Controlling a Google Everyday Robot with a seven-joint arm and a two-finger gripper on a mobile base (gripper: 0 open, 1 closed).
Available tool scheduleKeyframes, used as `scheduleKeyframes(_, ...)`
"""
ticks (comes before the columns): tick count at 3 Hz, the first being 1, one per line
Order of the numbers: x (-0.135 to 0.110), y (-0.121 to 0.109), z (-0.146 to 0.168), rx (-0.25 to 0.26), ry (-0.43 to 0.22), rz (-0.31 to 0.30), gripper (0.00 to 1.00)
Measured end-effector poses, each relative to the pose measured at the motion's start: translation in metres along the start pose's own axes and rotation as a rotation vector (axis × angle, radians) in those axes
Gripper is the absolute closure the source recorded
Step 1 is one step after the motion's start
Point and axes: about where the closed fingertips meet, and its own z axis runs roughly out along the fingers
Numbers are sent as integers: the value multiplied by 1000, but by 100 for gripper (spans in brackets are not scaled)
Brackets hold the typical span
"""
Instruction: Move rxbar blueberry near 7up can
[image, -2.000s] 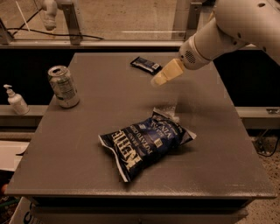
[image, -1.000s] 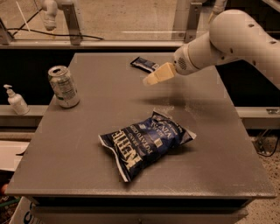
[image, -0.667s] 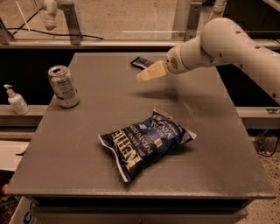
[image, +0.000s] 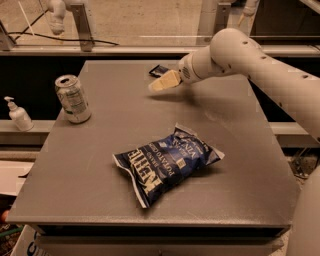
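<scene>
Reading labels, you can make out "KETTLE" upside-down on the blue chip bag at mid-desk. The desk is matte grey, and a white pump bottle stands on a ledge beyond its left edge. The rxbar blueberry lies near the far edge, partly hidden just behind the gripper. You cannot tell whether the gripper is open or closed. The 7up can stands well apart, by the left edge.

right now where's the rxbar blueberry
In the camera view the rxbar blueberry lies near the far edge of the table, partly behind the gripper, well right of the 7up can.
</scene>
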Motion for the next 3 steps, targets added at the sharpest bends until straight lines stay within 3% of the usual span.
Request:
scheduleKeyframes(1,15,-8,20,10,33,-16,0)
scheduleKeyframes(3,8,-23,19,26,22,-28,41)
